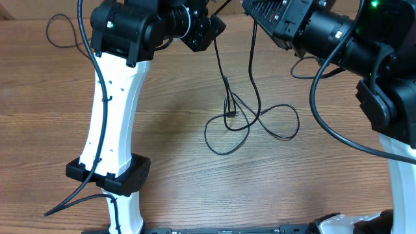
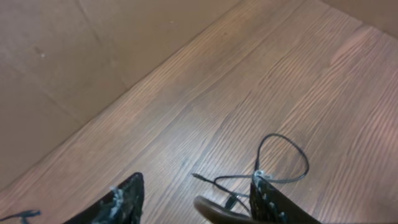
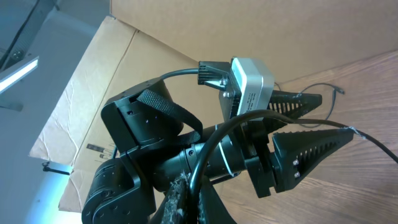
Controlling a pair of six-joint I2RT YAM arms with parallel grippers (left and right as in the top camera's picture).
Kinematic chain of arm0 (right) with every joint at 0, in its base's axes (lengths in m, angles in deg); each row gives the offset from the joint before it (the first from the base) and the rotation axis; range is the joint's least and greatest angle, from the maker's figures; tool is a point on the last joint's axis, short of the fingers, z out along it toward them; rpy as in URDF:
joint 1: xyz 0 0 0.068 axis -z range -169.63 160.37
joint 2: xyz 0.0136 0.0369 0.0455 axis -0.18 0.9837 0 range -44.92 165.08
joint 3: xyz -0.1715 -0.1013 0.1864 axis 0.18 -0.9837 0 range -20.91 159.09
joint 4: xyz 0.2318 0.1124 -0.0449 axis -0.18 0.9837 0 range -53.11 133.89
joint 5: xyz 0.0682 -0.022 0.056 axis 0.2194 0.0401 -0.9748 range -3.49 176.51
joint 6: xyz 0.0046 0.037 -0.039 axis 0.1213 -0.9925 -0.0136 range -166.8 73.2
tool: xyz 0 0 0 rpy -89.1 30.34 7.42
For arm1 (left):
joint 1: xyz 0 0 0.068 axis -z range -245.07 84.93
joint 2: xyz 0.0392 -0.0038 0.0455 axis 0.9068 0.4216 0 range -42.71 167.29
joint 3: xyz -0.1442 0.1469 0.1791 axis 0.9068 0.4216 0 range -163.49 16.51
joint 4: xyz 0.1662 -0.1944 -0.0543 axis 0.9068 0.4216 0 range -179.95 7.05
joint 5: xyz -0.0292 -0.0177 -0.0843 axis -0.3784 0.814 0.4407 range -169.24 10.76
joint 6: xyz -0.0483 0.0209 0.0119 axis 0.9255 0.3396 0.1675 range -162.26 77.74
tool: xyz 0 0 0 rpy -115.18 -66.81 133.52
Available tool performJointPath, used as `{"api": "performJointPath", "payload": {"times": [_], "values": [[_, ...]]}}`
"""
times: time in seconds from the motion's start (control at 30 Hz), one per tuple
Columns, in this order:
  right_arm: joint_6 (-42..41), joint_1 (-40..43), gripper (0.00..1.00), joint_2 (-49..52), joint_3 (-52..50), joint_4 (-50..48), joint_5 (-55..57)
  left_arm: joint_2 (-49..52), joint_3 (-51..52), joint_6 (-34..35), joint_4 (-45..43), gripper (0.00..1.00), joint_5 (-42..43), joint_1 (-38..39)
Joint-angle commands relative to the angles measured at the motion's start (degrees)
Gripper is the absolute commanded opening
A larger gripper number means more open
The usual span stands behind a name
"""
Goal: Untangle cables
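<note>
Overhead: two cable strands (image 1: pixel 230 107), one tangle.

A wood-grain tabletop (image 1: pixel 52 97) fills the overhead frame. In the right wrist view, brown cardboard boxes (image 3: pixel 81 106) stand at upper left, beside a bright light strip (image 3: pixel 18 73).

Bare table (image 1: pixel 305 195) lies open between the left arm (image 1: pixel 114 123) and the cables (image 1: pixel 231 112), and along the near edge. The cables sprawl in loops at centre. The left arm's white link bars the left side. The right arm (image 1: pixel 338 32) and its thick cable (image 1: pixel 314 107) crowd the right.
</note>
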Motion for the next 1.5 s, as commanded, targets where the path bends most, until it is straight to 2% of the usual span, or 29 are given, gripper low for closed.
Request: {"api": "performJointPath", "payload": {"times": [0.0, 0.03, 0.2, 0.27, 0.3, 0.4, 0.5, 0.63, 0.7, 0.73, 0.83, 0.87, 0.97, 1.07, 1.1, 1.13, 1.17, 1.4, 1.47], "values": [[-0.5, 0.4, 0.04, -0.4, 0.8, -0.2, -0.5, 0.0, 0.0, 0.8, -0.4, 0.47, 2.9, -0.3], [-0.5, 0.4, 0.04, -0.4, 0.8, -0.2, -0.5, 0.0, 0.0, 0.8, -0.4, 0.4, 2.8, -0.3], [-0.5, 0.4, 0.04, -0.4, 0.8, -0.2, 0.5, 0.0, 0.0, 0.9, -0.2, 0.27, 2.8, -0.3], [-0.5, 0.4, 0.04, -0.4, 0.8, -0.1, 0.6, 0.0, 0.0, 0.9, -0.2, 0.16, 2.8, -0.3], [-0.5, 0.4, 0.04, -0.4, 0.8, 0.1, 0.7, 0.0, 0.0, 0.9, -0.2, 0.04, 2.8, -0.3], [-0.4, 0.5, 0.04, -0.4, 0.8, 1.2, 1.4, 0.0, 0.0, 2.7, -0.2, 0.04, 1.7, -0.3], [-0.4, 0.5, 0.04, -0.4, 0.8, 6.8, 13.6, -0.3, -0.3, 11.3, -0.3, 0.04, -5.5, -0.3], [-0.4, 0.5, 0.09, -0.1, 0.7, 14.4, 30.0, -2.4, -0.6, 13.2, 0.0, 0.04, -6.9, -0.3], [-0.5, 0.5, 0.2, 0.0, 0.7, 17.8, 37.0, -4.4, -0.6, 15.4, -0.5, 0.04, -6.8, -0.3], [-0.4, 0.4, 0.31, 0.1, 0.7, 19.1, 39.5, -5.4, -0.6, 16.7, -0.9, 0.04, -6.9, -0.3], [-0.5, 0.4, 0.85, 0.4, 0.7, 22.9, 43.8, -8.4, -0.6, 19.8, -0.5, 0.04, -6.9, -0.2], [-0.4, 0.4, 0.99, 0.7, 0.7, 24.1, 44.0, -9.2, -0.6, 20.0, 0.1, 0.04, -6.9, -0.1], [-0.4, 0.4, 1.0, 1.3, 0.7, 27.1, 43.9, -10.2, -0.6, 20.8, 1.8, 0.04, -6.9, 0.0], [-0.4, 0.4, 1.0, 2.0, 0.6, 31.6, 43.9, -10.3, -0.6, 25.2, 4.3, 0.04, -8.0, 0.0], [-0.4, 0.4, 1.0, 2.1, 0.5, 32.6, 44.0, -10.3, -0.6, 28.5, 5.0, 0.04, -10.7, 0.0], [-0.4, 0.4, 1.0, 2.7, 0.5, 36.2, 46.6, -10.3, -0.6, 35.7, 6.2, 0.04, -18.7, 0.0], [-0.4, 0.4, 1.0, 2.7, 0.5, 37.4, 48.5, -10.3, -0.6, 37.9, 6.6, 0.04, -22.0, 0.0], [-0.5, 1.4, 1.0, 3.0, 0.5, 43.0, 65.1, -10.8, -0.7, 38.4, 5.9, 0.04, -23.5, 0.0], [-0.5, 3.3, 1.0, 3.1, 0.5, 43.7, 66.0, -10.8, -0.9, 38.4, 5.6, 0.04, -24.1, -0.1]]}}
